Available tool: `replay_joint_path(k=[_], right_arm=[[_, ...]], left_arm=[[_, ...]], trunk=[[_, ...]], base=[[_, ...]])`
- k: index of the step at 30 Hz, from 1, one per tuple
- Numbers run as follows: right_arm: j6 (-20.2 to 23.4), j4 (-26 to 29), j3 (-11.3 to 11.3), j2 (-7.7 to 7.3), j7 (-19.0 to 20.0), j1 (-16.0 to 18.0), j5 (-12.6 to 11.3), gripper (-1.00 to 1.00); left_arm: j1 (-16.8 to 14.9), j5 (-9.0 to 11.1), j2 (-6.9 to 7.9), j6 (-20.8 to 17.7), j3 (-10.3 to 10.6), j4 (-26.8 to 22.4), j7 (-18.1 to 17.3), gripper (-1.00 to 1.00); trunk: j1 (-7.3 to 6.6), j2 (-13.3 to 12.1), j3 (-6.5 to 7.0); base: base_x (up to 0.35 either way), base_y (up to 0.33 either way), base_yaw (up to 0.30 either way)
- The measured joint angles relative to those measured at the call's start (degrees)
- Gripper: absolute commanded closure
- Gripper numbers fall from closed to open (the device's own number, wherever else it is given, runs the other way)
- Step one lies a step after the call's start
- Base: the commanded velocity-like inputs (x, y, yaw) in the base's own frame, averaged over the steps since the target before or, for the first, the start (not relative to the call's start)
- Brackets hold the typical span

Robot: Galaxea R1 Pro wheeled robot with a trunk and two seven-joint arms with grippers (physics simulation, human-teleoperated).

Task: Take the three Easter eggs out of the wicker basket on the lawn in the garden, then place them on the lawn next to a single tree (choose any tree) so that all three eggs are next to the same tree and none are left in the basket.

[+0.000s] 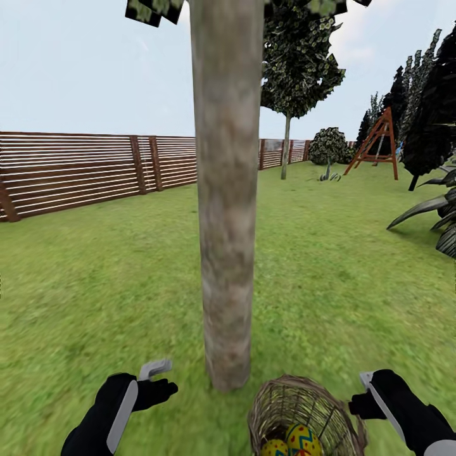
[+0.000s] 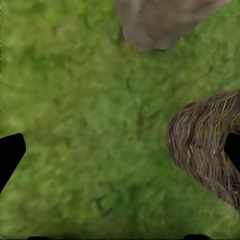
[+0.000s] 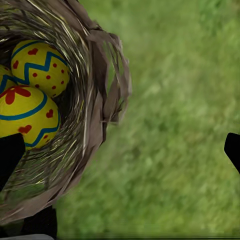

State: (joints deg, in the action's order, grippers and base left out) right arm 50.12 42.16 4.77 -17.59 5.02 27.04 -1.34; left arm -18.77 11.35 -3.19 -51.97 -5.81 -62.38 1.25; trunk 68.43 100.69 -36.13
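Wicker basket [image 1: 304, 415] with Easter eggs [image 3: 35, 90] beside tree [image 1: 227, 209], my left gripper [image 2: 120, 150] wide, my right gripper [image 3: 122, 150] wide, both empty over lawn [image 1: 329, 278].

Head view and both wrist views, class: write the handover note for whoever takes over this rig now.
Left hand: open, empty, over the lawn left of the tree.
Right hand: open, empty, just right of the wicker basket.
Basket stands at the trunk's foot, eggs inside; at least two are visible.
Done: basket is by the tree.
Left: lift every egg out and set all on the grass beside this trunk.
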Motion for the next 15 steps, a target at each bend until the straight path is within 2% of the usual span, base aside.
replay_joint_path(k=[5, 15], right_arm=[[-0.01, -0.04, 0.01, 0.06, 0.0, 0.01, 0.02, -1.0], [-0.01, -0.05, 0.01, 0.1, -0.02, 0.02, 0.01, -1.0]], left_arm=[[0.01, 0.01, 0.0, 0.05, -0.04, 0.02, 0.01, -1.0], [0.01, 0.08, 0.01, 0.22, -0.06, 0.04, 0.02, -1.0]], trunk=[[-0.01, 0.0, 0.0], [-0.03, 0.0, 0.0]], base=[[-0.262, 0.0, 0.09], [-0.022, 0.0, 0.269]])
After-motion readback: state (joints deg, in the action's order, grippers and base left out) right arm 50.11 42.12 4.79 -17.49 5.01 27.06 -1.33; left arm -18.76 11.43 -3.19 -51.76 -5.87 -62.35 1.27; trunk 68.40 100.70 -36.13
